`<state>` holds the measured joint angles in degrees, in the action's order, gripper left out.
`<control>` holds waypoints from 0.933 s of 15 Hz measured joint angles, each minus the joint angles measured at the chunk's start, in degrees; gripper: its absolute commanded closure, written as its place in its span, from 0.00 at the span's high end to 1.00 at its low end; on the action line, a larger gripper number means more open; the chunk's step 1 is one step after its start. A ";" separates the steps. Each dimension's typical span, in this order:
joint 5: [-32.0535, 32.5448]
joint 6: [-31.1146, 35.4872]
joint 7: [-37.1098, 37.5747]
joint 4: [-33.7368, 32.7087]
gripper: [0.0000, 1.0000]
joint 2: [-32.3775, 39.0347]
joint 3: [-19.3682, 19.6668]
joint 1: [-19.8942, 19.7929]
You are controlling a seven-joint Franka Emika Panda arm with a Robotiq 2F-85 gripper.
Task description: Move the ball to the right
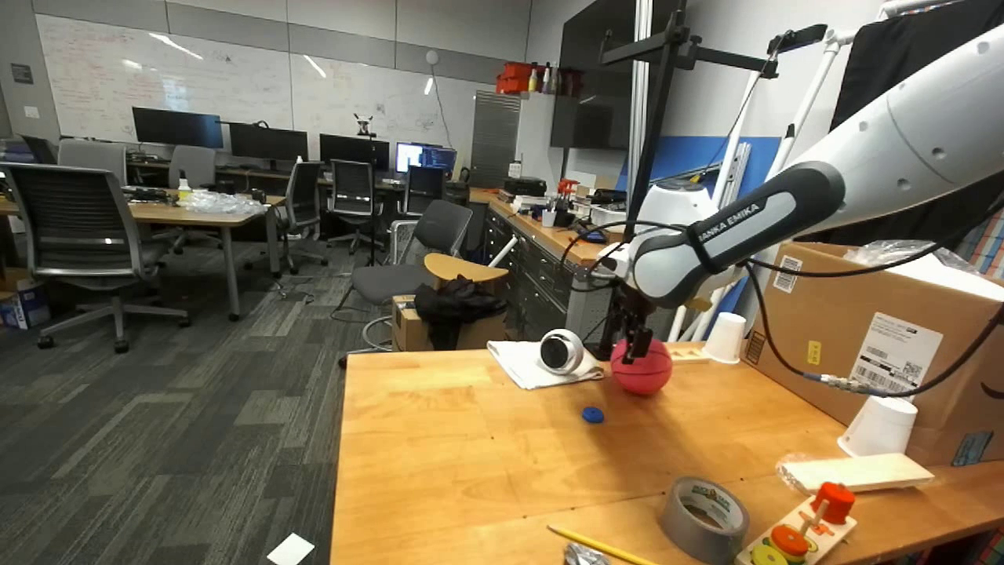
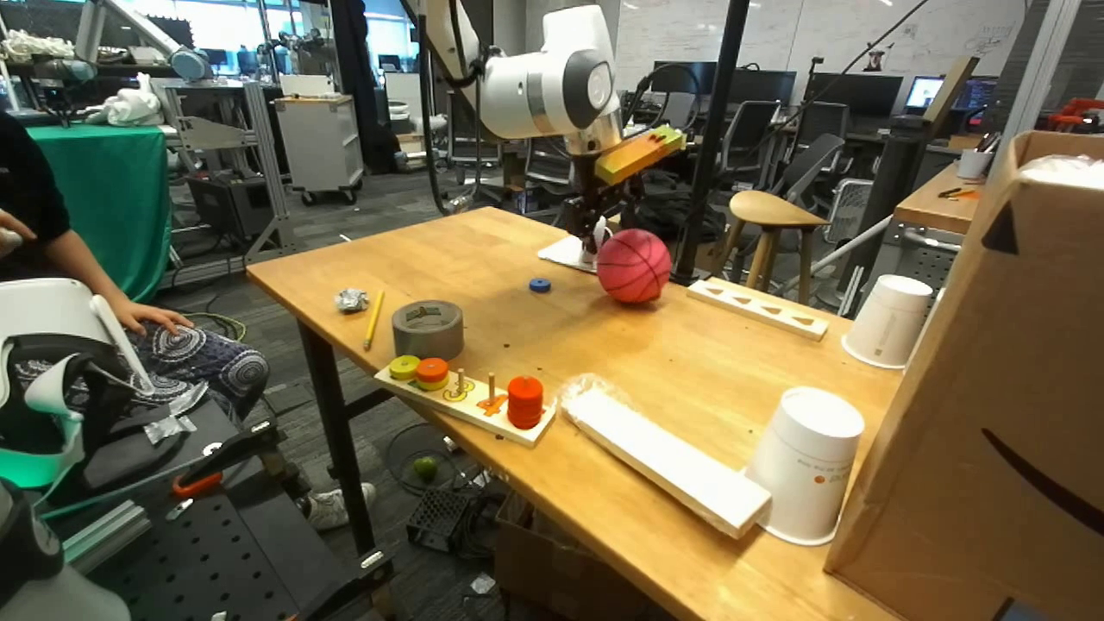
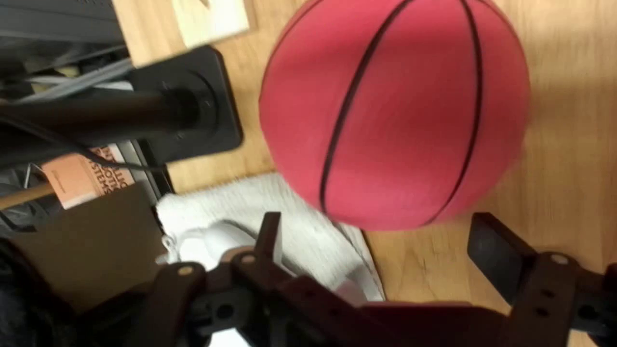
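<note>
Wooden table (image 1: 439, 447): one pinkish-red ball (image 2: 634, 266), beside one white cloth (image 1: 522, 365); two upturned cups (image 2: 811, 466); one tape roll (image 2: 428, 336). Gripper (image 3: 376, 236): jaws spread apart, near ball. Arm (image 1: 886, 157) lettering includes "EMIKA".

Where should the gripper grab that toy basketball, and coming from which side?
Pinch the toy basketball across its widest middle, if it fits, probably from above: it's round, so a higher grip might slip, and the open gripper points downward beside it.

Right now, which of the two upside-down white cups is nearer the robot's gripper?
The white cup beside the wooden strip with triangular cutouts. The other cup stands farther from the gripper, next to the plastic-wrapped board.
</note>
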<state>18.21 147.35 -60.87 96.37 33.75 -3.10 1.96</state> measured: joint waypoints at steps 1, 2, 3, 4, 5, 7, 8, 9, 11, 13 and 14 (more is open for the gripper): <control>2.59 -1.81 -0.16 0.05 1.00 -1.70 1.38 -0.03; 5.27 -3.90 -0.24 0.25 1.00 -3.77 2.81 -0.04; 8.23 -5.96 -0.26 0.59 1.00 -6.04 4.25 -0.03; 11.49 -7.68 -0.23 1.17 1.00 -8.42 5.49 0.01; 15.04 -9.00 -0.03 2.01 1.00 -10.63 6.45 0.13; 23.21 -10.71 1.73 4.29 1.00 -14.47 7.45 0.77; 27.24 -11.55 3.41 5.74 1.00 -16.04 7.47 1.28; 30.41 -12.56 5.12 7.30 1.00 -17.36 7.26 1.89; 31.64 -14.75 7.25 10.36 1.00 -19.19 5.52 2.51; 29.05 -16.62 8.51 13.19 1.00 -20.01 2.66 2.62; 26.79 -17.76 8.78 14.35 1.00 -20.04 1.19 2.71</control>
<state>45.00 129.60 -52.09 110.72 13.72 -1.91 4.66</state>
